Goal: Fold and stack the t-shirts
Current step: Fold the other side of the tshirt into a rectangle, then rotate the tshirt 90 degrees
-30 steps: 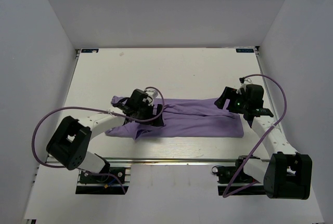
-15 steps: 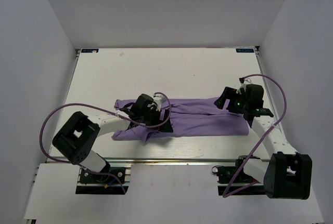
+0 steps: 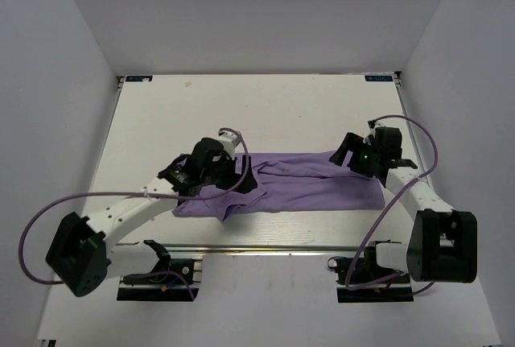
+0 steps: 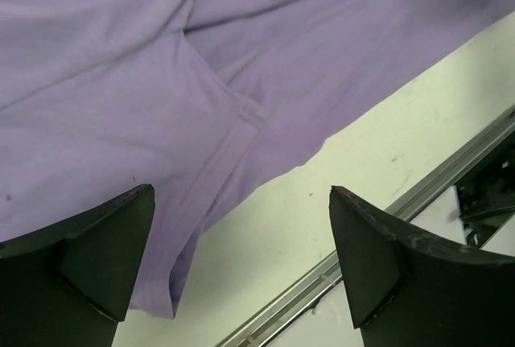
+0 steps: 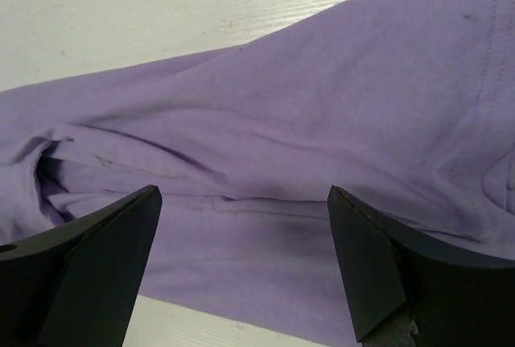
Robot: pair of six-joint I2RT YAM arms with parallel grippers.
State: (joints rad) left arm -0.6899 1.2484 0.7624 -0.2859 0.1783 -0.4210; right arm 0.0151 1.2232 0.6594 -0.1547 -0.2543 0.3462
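The pale table (image 3: 265, 105) carries one rumpled lavender t-shirt (image 3: 306, 190), stretched crosswise toward its six o'clock edge.

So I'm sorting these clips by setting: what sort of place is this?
Most likely a lab robot test cell, not a home: a pale table boxed in by plain white walls, an aluminium rail along its near edge, and a single lavender t-shirt laid out on it.

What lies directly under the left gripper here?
The left gripper, open, hangs over an edge of the t-shirt and a strip of bare table. Anything beneath the cloth is covered.
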